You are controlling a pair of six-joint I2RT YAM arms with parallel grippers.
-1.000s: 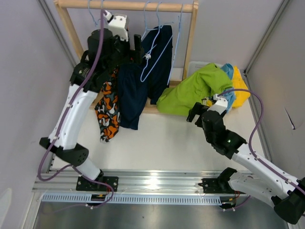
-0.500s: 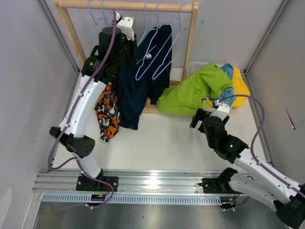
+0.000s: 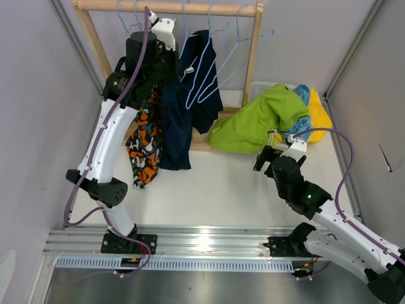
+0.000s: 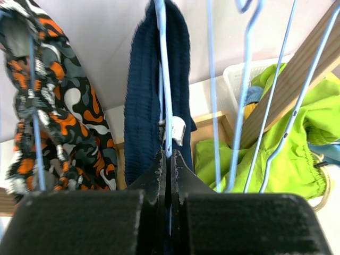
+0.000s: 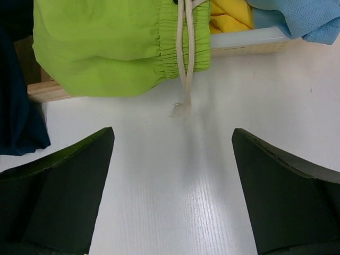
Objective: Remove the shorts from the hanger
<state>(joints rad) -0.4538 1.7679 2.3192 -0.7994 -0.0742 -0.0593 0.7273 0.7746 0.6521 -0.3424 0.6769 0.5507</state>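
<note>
wooden rack (image 3: 209,8) at the back of the table (image 3: 215,190). lime green shorts (image 3: 253,123) in a heap by its right post, next to yellow shorts (image 3: 321,119) and light blue shorts (image 3: 303,95). navy shorts (image 3: 174,126) hanging on the rack, patterned shorts (image 3: 144,149) just left of them. left gripper (image 4: 169,159) up there too — pinched tight on the blue hanger (image 4: 162,64) with the navy shorts. right gripper (image 5: 171,139) low over the table, wide apart, near the white cord (image 5: 185,53).

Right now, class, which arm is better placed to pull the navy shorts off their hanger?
Left. The left gripper is shut on the hanger carrying the navy shorts; the right gripper is open, low by the lime green shorts.
</note>
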